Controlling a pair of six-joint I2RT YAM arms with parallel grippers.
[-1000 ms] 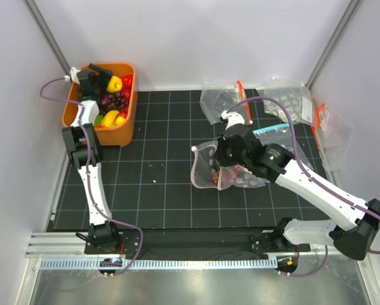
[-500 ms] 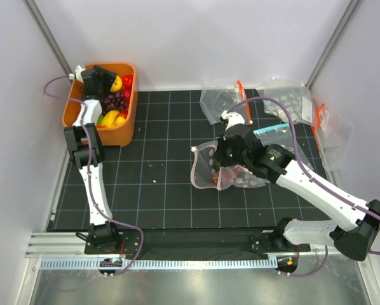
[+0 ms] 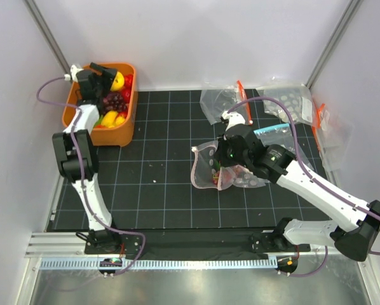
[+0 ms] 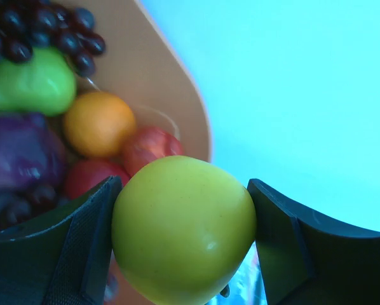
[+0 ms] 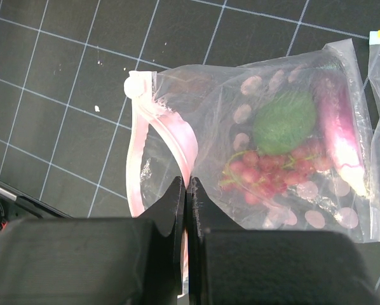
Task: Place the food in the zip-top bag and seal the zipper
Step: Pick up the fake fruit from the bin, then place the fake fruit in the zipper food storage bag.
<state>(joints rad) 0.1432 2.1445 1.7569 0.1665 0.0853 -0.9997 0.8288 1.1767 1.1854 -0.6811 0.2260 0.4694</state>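
My left gripper [image 3: 112, 79] is shut on a yellow-green round fruit [image 3: 117, 81], held over the back of the orange tub [image 3: 130, 124]. In the left wrist view the fruit [image 4: 183, 229] fills the space between both fingers [image 4: 88, 241]. Below it in the tub [image 4: 158, 82] lie purple grapes, a green piece, an orange and red pieces. My right gripper [image 3: 220, 168] is shut on the pink zipper [image 5: 177, 136] of the zip-top bag [image 3: 206, 166], holding its mouth open. The bag [image 5: 215, 95] carries pale dots. It holds a green piece [image 5: 284, 122], red grapes [image 5: 263, 171] and a purple piece [image 5: 336, 127].
Several other clear bags lie at the back right: one with an orange strip [image 3: 218, 101], a dotted one [image 3: 291, 101], one with a blue strip [image 3: 272, 130]. Grapes [image 3: 114, 101] and a yellow piece [image 3: 110, 117] fill the tub. White walls and posts enclose the mat.
The left arm's elbow has swung left and the gripper with the yellow-green fruit has shifted slightly over the tub. The right gripper and bag have not moved.
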